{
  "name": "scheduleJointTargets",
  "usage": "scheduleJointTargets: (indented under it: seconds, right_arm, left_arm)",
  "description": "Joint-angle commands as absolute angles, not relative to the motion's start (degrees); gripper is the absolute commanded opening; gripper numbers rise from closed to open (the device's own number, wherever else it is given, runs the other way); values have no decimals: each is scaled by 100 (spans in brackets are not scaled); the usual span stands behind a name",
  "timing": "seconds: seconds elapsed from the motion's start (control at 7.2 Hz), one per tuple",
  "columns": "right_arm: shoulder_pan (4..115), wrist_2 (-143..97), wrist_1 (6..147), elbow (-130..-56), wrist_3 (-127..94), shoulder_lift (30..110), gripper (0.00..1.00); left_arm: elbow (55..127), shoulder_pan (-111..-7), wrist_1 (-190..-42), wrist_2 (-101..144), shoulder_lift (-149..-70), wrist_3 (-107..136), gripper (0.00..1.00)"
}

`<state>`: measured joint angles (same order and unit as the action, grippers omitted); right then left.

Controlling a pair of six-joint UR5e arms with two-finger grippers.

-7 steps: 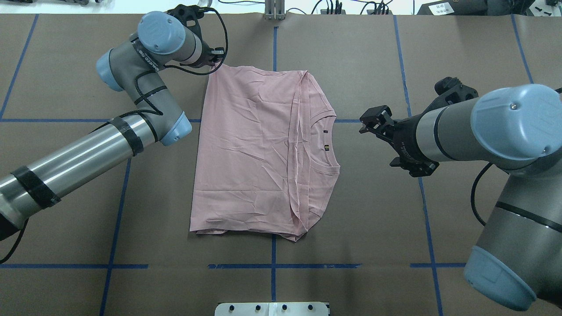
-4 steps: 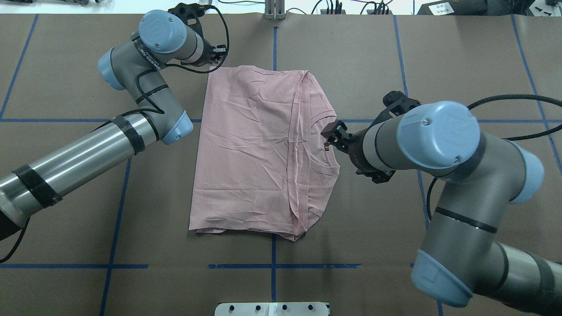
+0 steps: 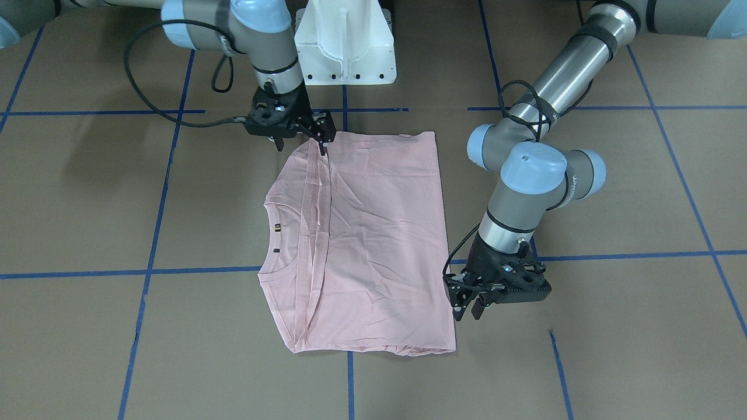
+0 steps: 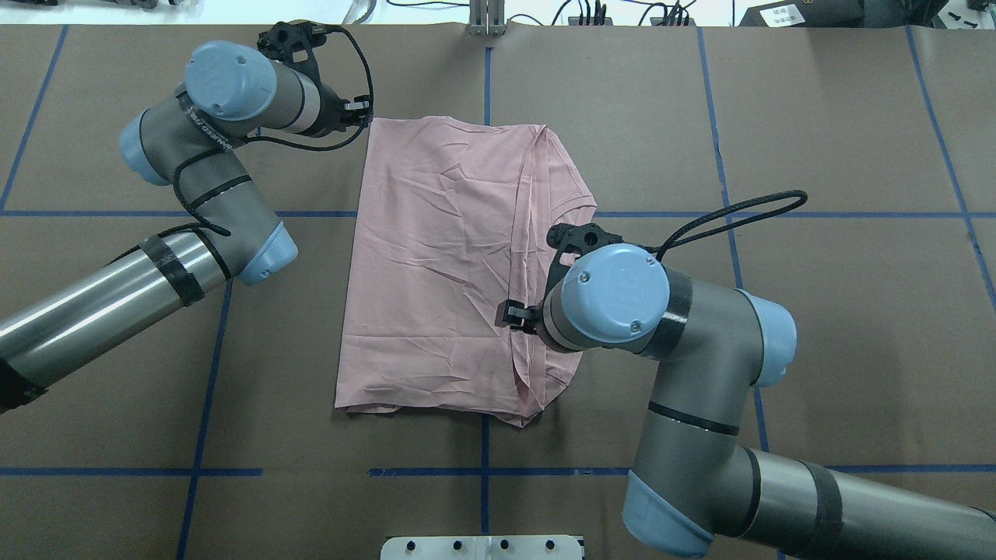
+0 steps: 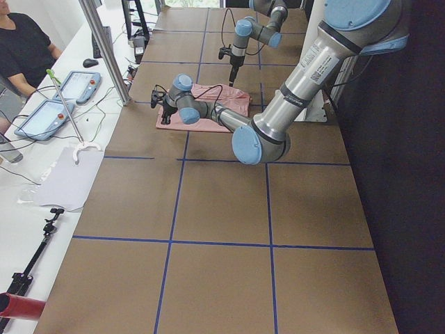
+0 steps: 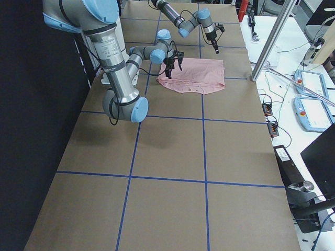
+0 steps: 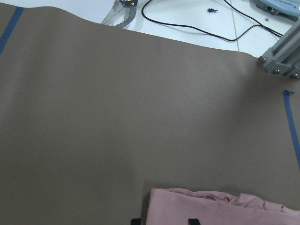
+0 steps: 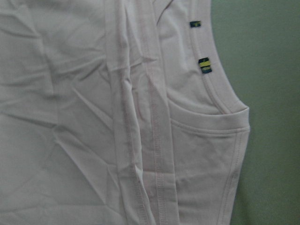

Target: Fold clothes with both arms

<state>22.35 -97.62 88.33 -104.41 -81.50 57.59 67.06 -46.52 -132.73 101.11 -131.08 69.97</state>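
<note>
The pale pink T-shirt [image 4: 436, 257] lies flat on the brown table, plain side up, with its sleeves folded in and its collar toward the right arm. My left gripper [image 4: 359, 109] stands open just off the shirt's far left corner. In the front view the left gripper [image 3: 468, 309] is beside that edge, holding nothing. The shirt [image 7: 220, 208] corner and the fingertips [image 7: 136, 220] show in the left wrist view. My right gripper [image 3: 301, 146] hangs open over the shirt's near right part, by the folded sleeve. The right wrist view shows the shirt [image 8: 93, 117] close up.
The white pedestal base [image 3: 344, 46] stands at the table's near edge. Blue tape lines [image 4: 486, 470] cross the brown table. Beyond the far edge are an aluminium post [image 5: 104, 49], cables, tablets and a seated person [image 5: 24, 42].
My right arm has swung in from the right and now hangs over the shirt's near right part. My left gripper has drawn back to the left, off the shirt's far corner.
</note>
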Motion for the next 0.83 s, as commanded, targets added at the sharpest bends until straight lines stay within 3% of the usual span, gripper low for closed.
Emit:
scheduleJointTargets:
  seconds: [0.0, 0.69]
  right_arm:
    - [1952, -9590, 8833, -10143, -6667, 5582, 100]
    - [1582, -8956, 9104, -9817, -5977, 5537, 100]
  left_arm:
    - [6794, -4658, -13280, 10178, -13043, 7005, 44]
    - [6794, -4650, -13298, 10178, -13034, 7022, 44]
